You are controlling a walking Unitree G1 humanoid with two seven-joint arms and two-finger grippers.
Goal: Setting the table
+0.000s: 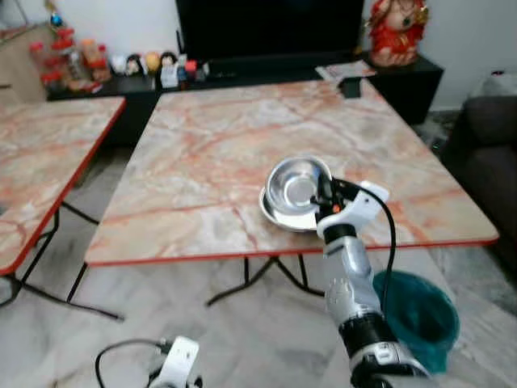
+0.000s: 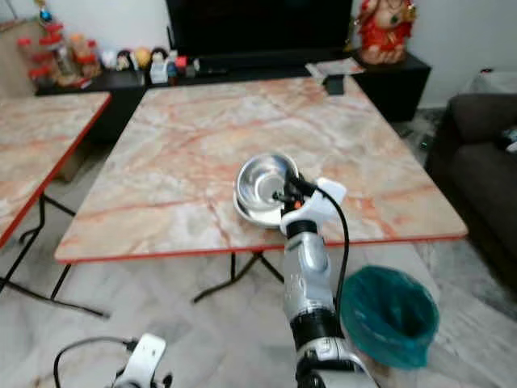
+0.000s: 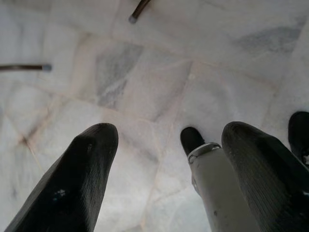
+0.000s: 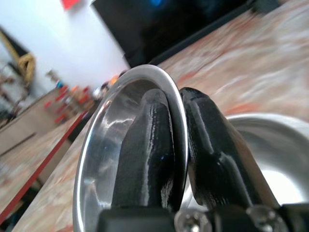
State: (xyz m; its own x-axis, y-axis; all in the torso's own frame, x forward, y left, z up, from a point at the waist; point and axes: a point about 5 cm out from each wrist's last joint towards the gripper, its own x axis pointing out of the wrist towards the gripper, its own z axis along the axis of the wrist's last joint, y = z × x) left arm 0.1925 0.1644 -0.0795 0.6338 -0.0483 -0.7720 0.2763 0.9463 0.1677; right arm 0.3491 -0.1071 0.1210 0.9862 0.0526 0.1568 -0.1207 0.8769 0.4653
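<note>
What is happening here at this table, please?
The robot's right gripper pinches the rim of a tilted steel bowl, one finger inside and one outside. The bowl sits above a second steel dish that lies near the front edge of the marble table. The left gripper hangs open over the floor.
</note>
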